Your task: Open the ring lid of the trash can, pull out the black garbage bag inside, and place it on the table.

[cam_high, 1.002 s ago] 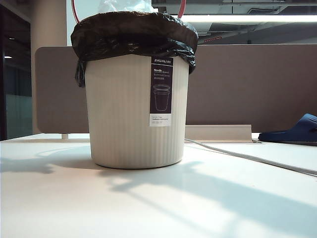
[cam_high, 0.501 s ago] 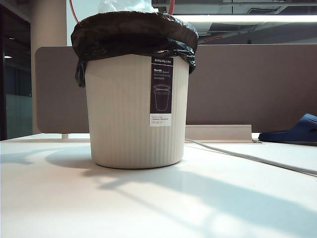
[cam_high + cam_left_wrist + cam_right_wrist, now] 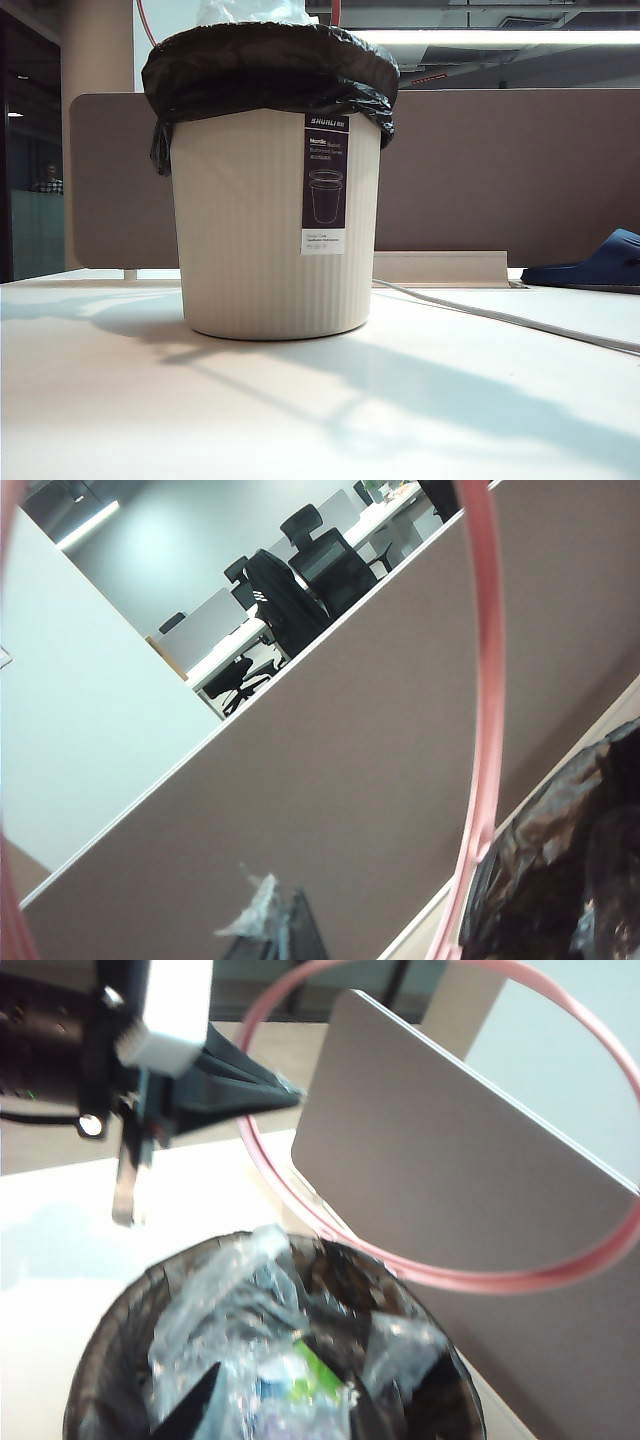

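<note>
My left tool point(image 3: 285, 1095), pressed together on the ring lid point(image 3: 470, 1278), holds it above the trash can point(image 3: 270, 220) on the surface point(image 3: 320, 410). My right tool point(image 3: 310, 1400) hovers half-spread over the black garbage bag point(image 3: 270, 70).

Our left gripper point(image 3: 285, 1095) is pinched closed on the ring lid point(image 3: 470, 1278), held aloft, while our right gripper's fingertips point(image 3: 200, 1400) stand apart above the can's mouth.

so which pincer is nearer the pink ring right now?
Left. The left pincer is shut on the ring lid, holding it up above the trash can. The right pincer hangs open over the black garbage bag.
</note>
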Robot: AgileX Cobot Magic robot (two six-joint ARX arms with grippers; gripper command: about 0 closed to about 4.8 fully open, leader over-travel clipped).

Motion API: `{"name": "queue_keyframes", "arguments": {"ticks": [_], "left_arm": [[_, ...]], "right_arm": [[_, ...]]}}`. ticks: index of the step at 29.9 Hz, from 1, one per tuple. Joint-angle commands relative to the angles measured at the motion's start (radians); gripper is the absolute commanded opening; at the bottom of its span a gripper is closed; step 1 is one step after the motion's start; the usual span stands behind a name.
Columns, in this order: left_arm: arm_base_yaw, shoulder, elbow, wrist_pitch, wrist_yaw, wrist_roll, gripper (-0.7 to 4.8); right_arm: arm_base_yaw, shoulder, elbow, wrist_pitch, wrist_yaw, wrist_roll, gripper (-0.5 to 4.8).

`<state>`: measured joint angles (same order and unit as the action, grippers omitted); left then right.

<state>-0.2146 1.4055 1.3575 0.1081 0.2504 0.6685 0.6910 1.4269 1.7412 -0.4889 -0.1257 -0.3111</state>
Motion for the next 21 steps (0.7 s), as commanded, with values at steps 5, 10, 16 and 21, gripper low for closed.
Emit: {"name": "queue_keyframes", "arguments": {"ticks": [5, 10, 16, 21], "left_arm": [[0.039, 0.020, 0.077, 0.012, 0.010, 0.004, -0.06], [0.077, 0.031, 0.121, 0.010, 0.014, -0.050, -0.06], [0.101, 0.050, 0.138, 0.012, 0.016, -0.083, -0.06], [0.116, 0.054, 0.139, 0.012, 0.015, -0.100, -0.06]], "right_arm": [[0.001, 0.050, 0.055, -0.004, -0.011, 0.004, 1.47], [0.001, 0.068, 0.059, -0.004, -0.010, 0.005, 1.47], [0.001, 0.071, 0.060, -0.001, -0.010, 0.004, 1.47], [0.001, 0.071, 0.061, -0.001, -0.010, 0.004, 1.47]]}}
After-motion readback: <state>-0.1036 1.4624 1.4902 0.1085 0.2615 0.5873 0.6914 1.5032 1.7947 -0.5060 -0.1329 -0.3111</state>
